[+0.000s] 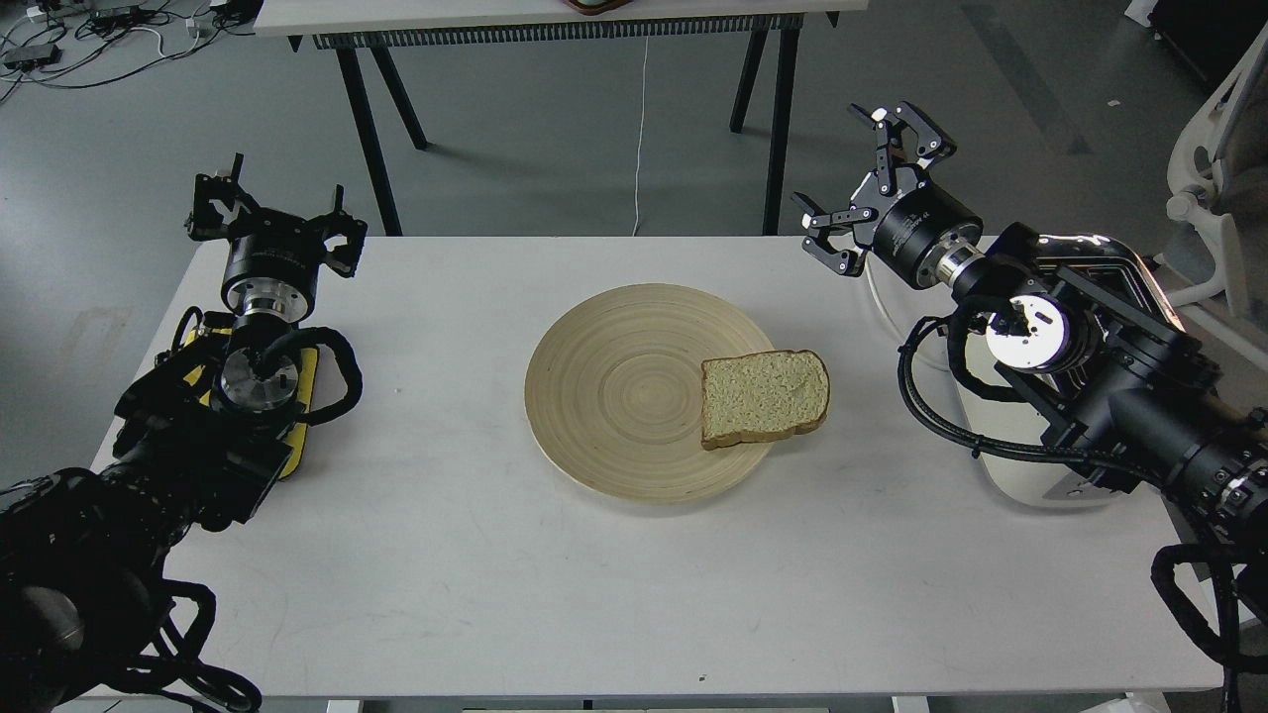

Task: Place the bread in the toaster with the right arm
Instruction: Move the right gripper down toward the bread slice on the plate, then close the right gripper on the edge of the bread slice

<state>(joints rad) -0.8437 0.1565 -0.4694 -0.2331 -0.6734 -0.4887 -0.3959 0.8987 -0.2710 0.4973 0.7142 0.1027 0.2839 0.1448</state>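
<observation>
One slice of bread lies on the right-hand part of a round wooden plate, its crusty edge hanging a little over the plate's rim toward the toaster side. The plate sits near the middle of a white table.

Over on the right, the toaster stands near the table's right edge, well apart from the plate. Most of it is hidden behind the right arm, so only its pale lower body and a glint of shiny top show; I cannot make out the slots from here. A white cord runs along the floor behind the table.

The right claw is raised above the far right corner of the table, fingers spread wide apart and holding nothing. It is well clear of the bread and points about level, away toward the back of the room.

On the left, the other arm comes in along the table's left edge, with a yellow part showing beneath it. The left claw hovers at the far left corner, fingers splayed outward and gripping nothing.

Behind the white table stands another table on black legs, and cables lie tangled on the grey floor at the far left.
</observation>
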